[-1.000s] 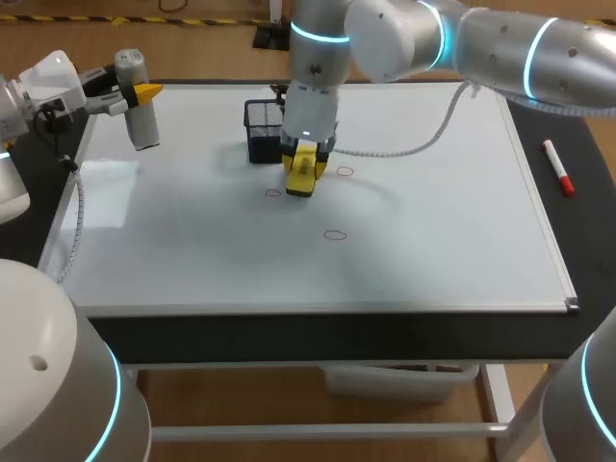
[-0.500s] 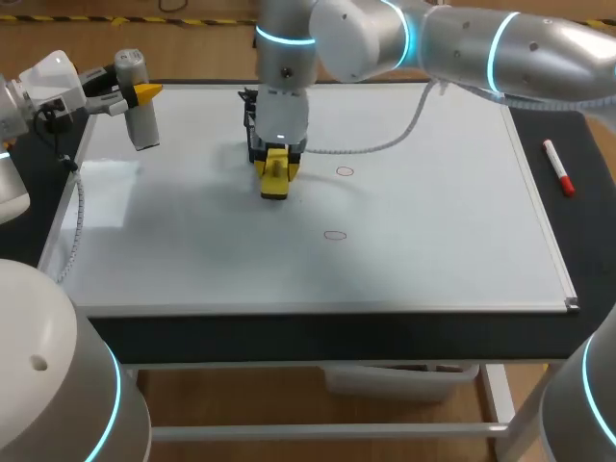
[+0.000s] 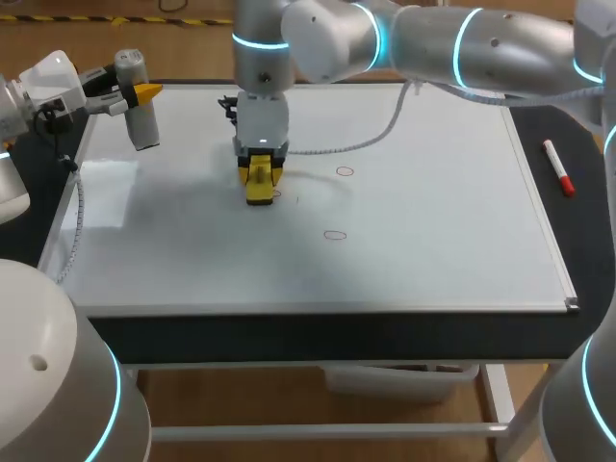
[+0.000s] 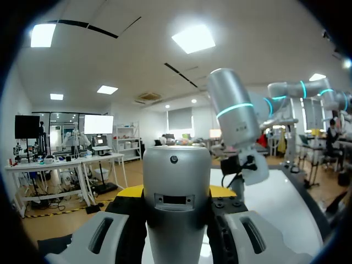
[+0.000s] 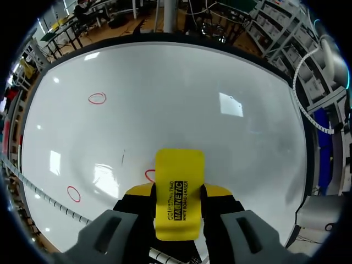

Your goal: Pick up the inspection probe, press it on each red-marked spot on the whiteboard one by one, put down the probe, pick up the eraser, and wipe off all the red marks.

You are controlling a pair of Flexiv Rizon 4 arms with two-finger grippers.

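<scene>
Right tool [image 3: 261, 185] grips one eraser [image 5: 179, 181] beside three red marks [image 5: 97, 98]; left tool [image 3: 138, 93] holds probe [image 4: 176, 181].

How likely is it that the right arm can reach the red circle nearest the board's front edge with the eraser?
Likely yes. The right gripper holds the eraser close by that red circle, with only bare whiteboard between them.

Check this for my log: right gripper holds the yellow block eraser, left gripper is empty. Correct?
No. The left gripper grips the grey cylindrical probe, as the left wrist view shows; the right gripper does hold the yellow block eraser.
</scene>
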